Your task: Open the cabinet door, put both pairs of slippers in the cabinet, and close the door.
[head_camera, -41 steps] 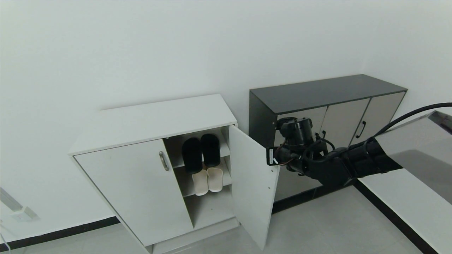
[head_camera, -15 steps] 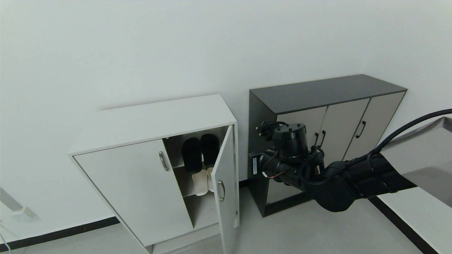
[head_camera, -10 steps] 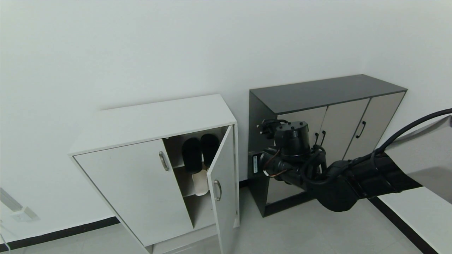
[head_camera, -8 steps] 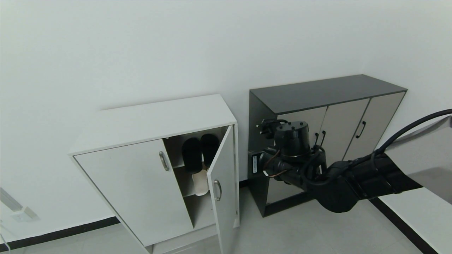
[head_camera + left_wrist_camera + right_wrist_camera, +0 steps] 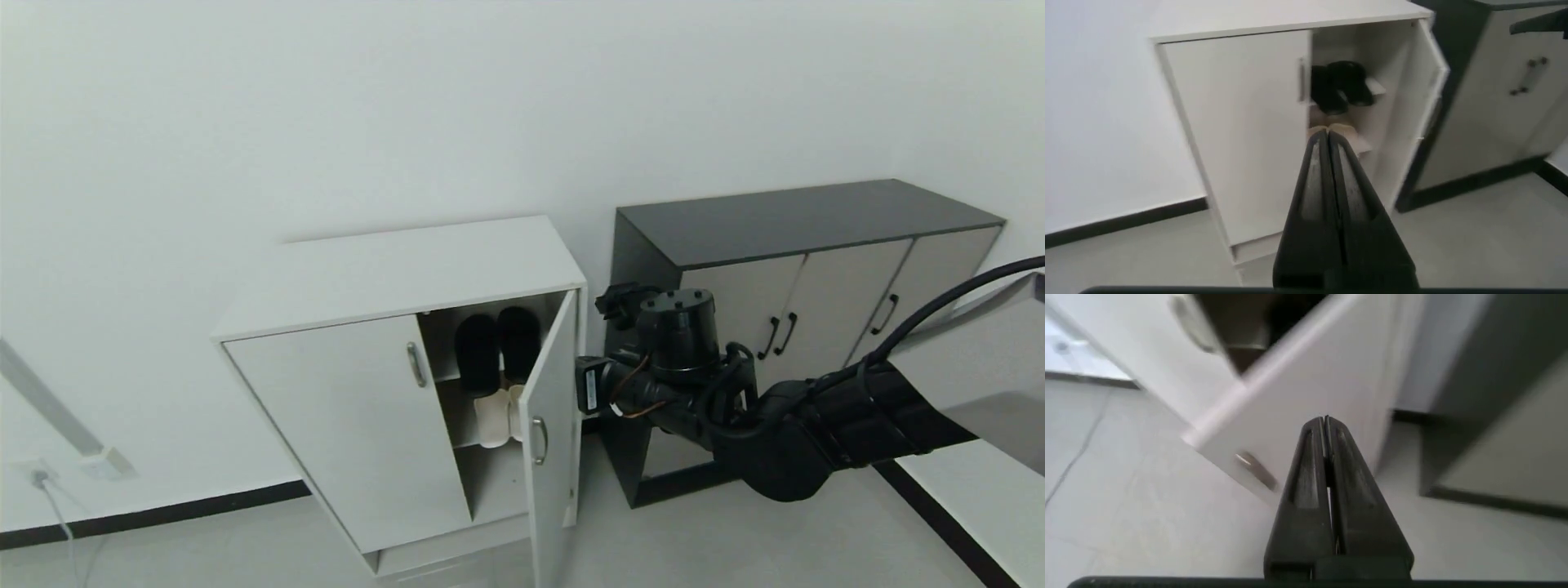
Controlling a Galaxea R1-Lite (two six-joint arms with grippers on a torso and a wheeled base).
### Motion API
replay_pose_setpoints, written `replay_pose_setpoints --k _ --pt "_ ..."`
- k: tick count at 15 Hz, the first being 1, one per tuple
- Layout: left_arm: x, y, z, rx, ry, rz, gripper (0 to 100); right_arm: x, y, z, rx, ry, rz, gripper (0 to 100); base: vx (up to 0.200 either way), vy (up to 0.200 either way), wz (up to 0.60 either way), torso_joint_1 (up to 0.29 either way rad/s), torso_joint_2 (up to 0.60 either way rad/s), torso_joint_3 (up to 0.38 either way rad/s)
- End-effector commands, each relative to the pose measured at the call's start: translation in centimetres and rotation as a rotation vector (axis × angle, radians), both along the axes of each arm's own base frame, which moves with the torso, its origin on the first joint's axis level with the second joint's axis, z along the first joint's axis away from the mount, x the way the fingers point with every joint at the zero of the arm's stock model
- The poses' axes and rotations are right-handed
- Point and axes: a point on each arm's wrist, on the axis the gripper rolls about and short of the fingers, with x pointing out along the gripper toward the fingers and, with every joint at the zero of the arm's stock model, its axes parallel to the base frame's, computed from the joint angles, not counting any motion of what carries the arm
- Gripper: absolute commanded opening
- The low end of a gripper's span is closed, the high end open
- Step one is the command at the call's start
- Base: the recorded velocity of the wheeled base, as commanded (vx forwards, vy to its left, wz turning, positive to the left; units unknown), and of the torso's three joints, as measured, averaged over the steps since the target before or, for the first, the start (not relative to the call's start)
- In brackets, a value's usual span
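Right gripper, right wrist view: fingers clenched flat together, nothing between them. The tips point at the outer face of the cabinet door and sit close to it; contact cannot be told. The door handle lies off to one side of the tips, ungripped.

Left gripper, left wrist view: fingers likewise pressed together, empty. It is held well out in front of the white cabinet, aimed at the open right half. Black slippers sit on the upper shelf inside the cabinet. Pale slippers sit on the shelf directly below, partly hidden behind the fingertips.

Head view: the right arm comes in from the cabinet's right side to the outside of the door. The door stands ajar, angled partway toward the cabinet front. The cabinet's left door is shut. A dark cabinet stands just right of the white cabinet.

Progress, as judged:
- Opening: done.
- Both pairs: stowed inside the cabinet.
- Closing: in hand, roughly half complete.
- Remaining: press the door home until it sits flush beside the left door.
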Motion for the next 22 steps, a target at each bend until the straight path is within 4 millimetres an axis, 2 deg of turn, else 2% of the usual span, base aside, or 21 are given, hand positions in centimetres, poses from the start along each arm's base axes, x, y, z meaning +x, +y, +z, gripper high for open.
replay_pose_setpoints --k 1,7,10,18,22 --pt "0.0 0.0 0.0 -0.002 -0.001 0.000 0 -0.1 0.0 -0.1 -0.002 0.003 0.003 0 0.000 0.000 0.60 0.007 0.00 0.002" --pt "0.0 0.0 0.0 -0.002 -0.001 0.000 0 -0.3 -0.2 -0.5 0.033 -0.031 0.067 0 0.000 0.000 0.00 0.000 0.00 0.000" --pt "0.0 0.0 0.0 -0.002 -0.001 0.000 0 -0.2 -1.3 -0.9 -0.015 -0.036 0.053 0 0.000 0.000 0.00 0.000 0.00 0.000" --pt "0.0 0.0 0.0 -0.002 -0.001 0.000 0 -0.1 -3.5 -3.5 -0.102 0.032 0.019 0 0.000 0.000 0.00 0.000 0.00 0.000" --pt "0.0 0.0 0.0 -0.002 -0.001 0.000 0 1.3 -2.7 -5.8 -0.125 0.059 0.013 0 0.000 0.000 0.00 0.000 0.00 0.000"
